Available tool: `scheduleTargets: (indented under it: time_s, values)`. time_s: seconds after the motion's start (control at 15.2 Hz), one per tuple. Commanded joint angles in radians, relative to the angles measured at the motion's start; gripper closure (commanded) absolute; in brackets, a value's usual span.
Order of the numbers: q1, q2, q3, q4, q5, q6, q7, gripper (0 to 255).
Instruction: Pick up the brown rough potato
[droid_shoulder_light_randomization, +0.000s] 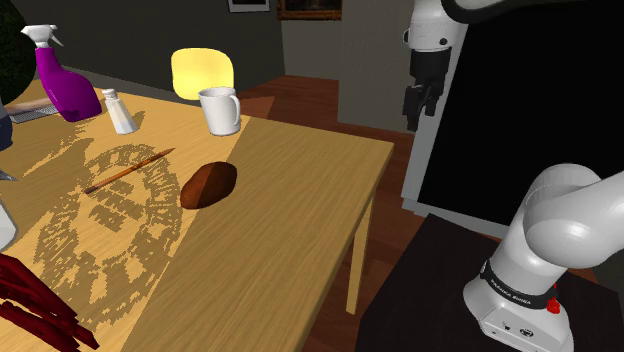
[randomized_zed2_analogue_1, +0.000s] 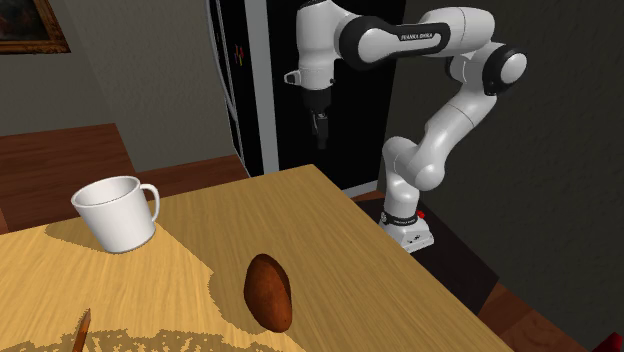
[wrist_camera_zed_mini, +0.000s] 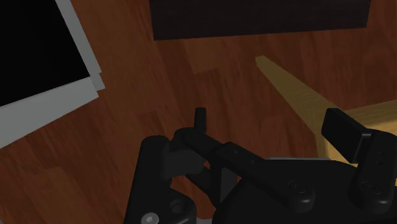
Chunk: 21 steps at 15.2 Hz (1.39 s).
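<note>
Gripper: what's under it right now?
Gripper hangs over wood floor, just past the table corner, fingers open. Potato lies on the table, not under it. Its own black body hides part of the floor in the wrist view.

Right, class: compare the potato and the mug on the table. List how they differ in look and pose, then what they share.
Colour: the potato is dark brown, the mug white. Shape: the potato is a closed oval lump; the mug is open-topped with a handle. Pose: the potato lies on its side, the mug stands upright. Both rest on the wooden table, apart from each other.
</note>
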Motion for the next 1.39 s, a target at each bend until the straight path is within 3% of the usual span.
scheduleTargets:
  time_s: [0.0,0.79,1.32]
  values:
    - [0.0,0.0,0.0,0.0,0.0,0.0,0.0,0]
    - [0.026,0.084,0.275,0.076,0.237,0.049,0.474,0]
    - [0.004,0.255,0.456,0.238,0.309,0.117,0.79,0]
